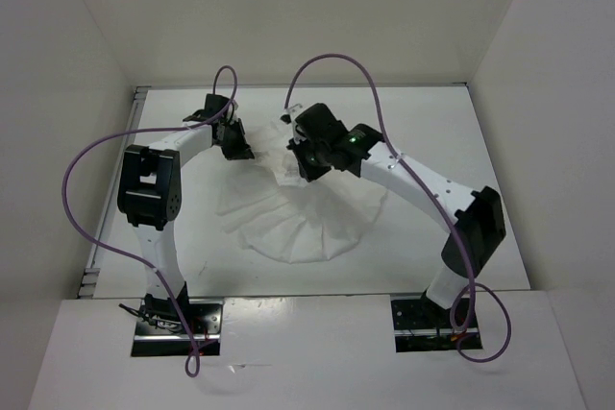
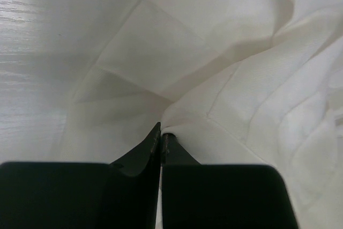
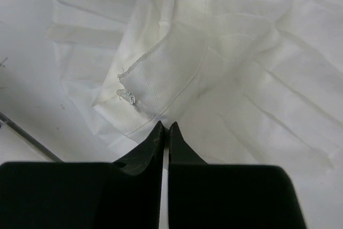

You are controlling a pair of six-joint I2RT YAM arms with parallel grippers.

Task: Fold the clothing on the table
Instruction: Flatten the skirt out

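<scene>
Top view: clothing (image 1: 307,223) lies fanned mid-table (image 1: 432,141), long axis left to right. Both grippers sit at its far edge; it spreads from them toward the near edge. Left gripper (image 2: 161,135) pinched shut on a pucker of it. Right gripper (image 3: 164,127) closed tight on a seamed fold. Right arm nearer.

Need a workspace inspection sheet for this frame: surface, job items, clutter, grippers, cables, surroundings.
Surface: white table, flat.
Job's things: clothing, white and pleated, fanned out mid-table, far part bunched.
Clutter: nothing seen.
Grippers: left gripper shut, pinching the clothing; right gripper shut on a hem fold.
Cables: purple cables, one looping off each arm.
Surroundings: plain white walls on three sides.
</scene>
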